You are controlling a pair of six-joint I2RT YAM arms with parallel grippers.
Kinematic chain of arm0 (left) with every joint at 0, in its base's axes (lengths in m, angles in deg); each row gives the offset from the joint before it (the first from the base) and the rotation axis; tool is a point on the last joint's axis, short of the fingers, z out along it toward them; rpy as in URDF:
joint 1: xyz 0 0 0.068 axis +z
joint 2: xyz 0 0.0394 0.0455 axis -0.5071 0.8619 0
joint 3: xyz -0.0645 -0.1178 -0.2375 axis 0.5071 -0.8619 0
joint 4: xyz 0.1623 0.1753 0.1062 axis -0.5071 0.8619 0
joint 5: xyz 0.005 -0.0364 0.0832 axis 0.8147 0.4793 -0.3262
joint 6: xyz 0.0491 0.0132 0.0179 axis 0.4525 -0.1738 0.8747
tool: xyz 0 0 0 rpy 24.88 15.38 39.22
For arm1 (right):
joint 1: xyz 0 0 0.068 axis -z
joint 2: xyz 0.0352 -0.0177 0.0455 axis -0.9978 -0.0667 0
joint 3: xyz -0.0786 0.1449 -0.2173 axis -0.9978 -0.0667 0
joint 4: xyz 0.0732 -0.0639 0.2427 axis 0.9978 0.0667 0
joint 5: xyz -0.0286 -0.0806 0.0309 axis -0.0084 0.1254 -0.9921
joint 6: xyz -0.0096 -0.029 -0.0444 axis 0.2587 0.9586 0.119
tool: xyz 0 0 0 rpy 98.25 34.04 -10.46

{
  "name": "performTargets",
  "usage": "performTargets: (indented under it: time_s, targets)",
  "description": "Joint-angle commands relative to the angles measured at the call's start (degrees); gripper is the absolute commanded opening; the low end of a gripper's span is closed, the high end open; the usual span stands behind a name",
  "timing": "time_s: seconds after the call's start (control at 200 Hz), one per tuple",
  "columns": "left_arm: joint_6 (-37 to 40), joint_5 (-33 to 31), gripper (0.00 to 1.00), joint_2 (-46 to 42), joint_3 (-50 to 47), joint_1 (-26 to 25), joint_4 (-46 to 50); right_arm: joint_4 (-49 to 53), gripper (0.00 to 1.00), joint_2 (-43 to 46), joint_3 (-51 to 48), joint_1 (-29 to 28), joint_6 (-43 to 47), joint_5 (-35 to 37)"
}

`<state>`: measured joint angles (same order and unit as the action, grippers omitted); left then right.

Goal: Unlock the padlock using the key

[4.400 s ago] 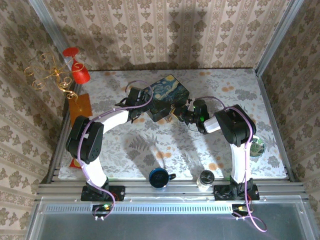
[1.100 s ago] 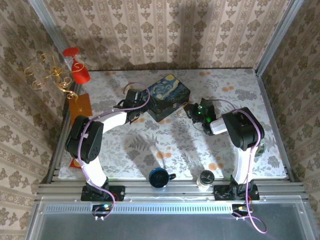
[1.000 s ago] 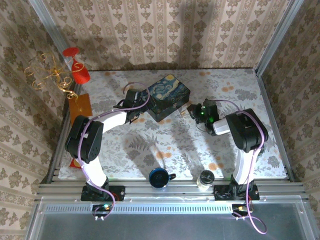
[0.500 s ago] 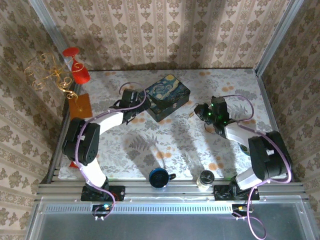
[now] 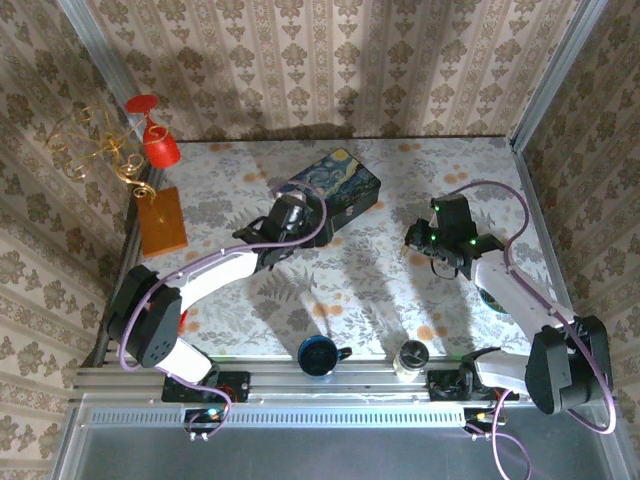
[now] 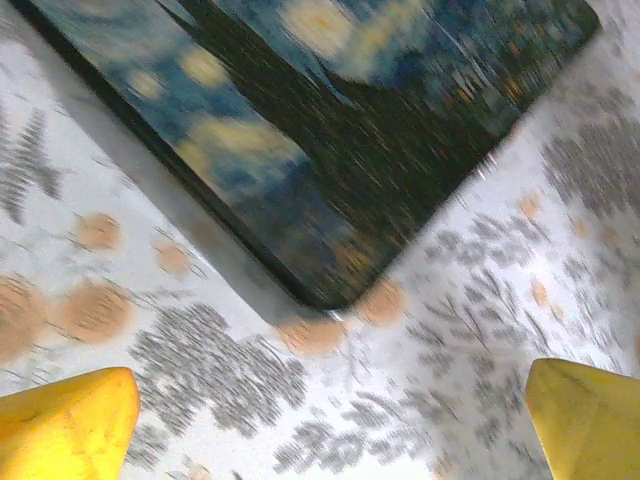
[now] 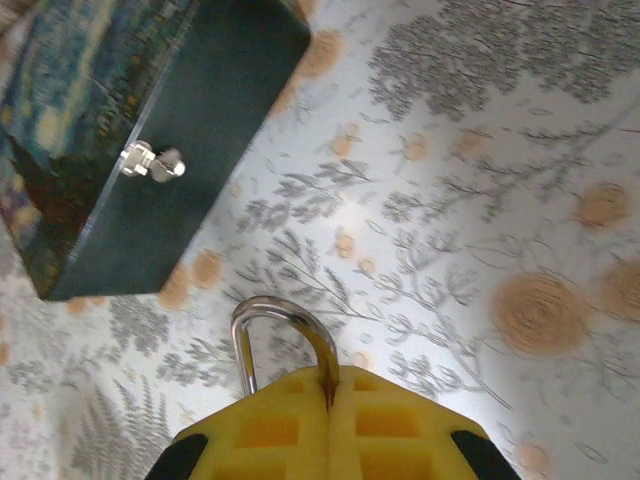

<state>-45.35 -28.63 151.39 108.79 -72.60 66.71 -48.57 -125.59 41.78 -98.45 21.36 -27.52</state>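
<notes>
Padlock [image 7: 272,303] in clamped right end effector [image 7: 330,388], shackle loop out front.

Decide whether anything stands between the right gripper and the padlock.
Nothing visible does. The right gripper is shut on the padlock, whose silvery shackle loop sticks out from between the yellow fingers. The painted tin lies apart on the table.

No writing or number can be read.
</notes>
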Motion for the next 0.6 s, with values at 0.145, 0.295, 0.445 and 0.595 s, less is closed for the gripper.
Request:
performTargets:
  time_s: [0.145, 0.295, 0.445, 0.595]
  targets:
    - [-2.0, 5.9, 0.94, 7.2, 2.6, -6.0, -5.2, 5.8, 0.0, -1.2, 1.3, 1.5, 3.7, 1.6]
    - [-1.8, 5.6, 0.85, 11.9, 4.8, -5.4, -6.5, 5.2, 0.0, -4.0, 1.4, 1.5, 4.2, 0.0]
    - [-2.0, 4.9, 0.81, 15.1, 5.7, -2.6, -8.5, 6.9, 0.0, -6.2, 2.5, 1.5, 5.5, -0.4]
    - [-2.0, 4.9, 0.81, 17.8, 6.6, 0.8, -9.5, 8.4, 0.0, -8.5, 4.5, 1.5, 6.8, -1.4]
